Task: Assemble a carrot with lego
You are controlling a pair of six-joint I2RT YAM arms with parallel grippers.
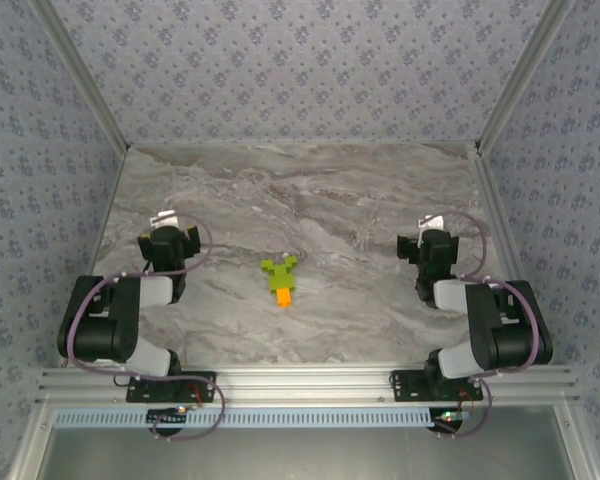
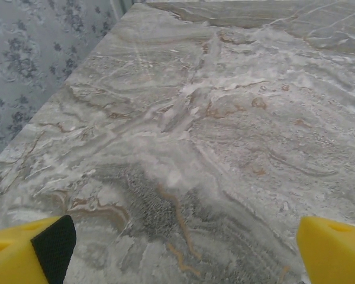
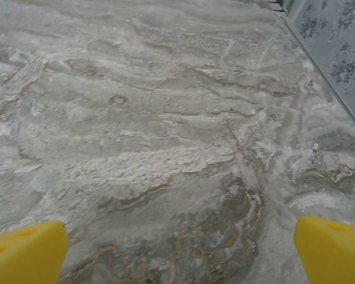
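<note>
While both arms are held back at the two sides of the marble-patterned tabletop (image 1: 380,200), the carrot (image 1: 281,279) is seen lying flat near its middle, between the left tool (image 1: 164,220) and the right tool (image 1: 432,222) and well apart from each. The figure is viewed from above as one joined piece. Its lime-green leaves (image 1: 278,267) are pointed toward the far wall and its orange body (image 1: 284,296) toward the near edge, so the long axis is laid roughly front to back, with the orange tip tilted a little toward the right arm's side. The carrot is judged to lie somewhat nearer the left tool, off to that tool's right and slightly closer to the arm bases; from the right tool it is placed to the left, across a wider stretch of bare stone. In the wrist views the yellow fingers (image 2: 29,254) of the left tool and those of the right tool (image 3: 331,248) are shown spread wide at the lower corners, with bare tabletop between them, so both tools are taken to be fully apart and empty. With green and orange bricks joined, the build is judged complete or nearly so. Should the figure be reached for, an approach across its short width by the left arm is suggested.
</note>
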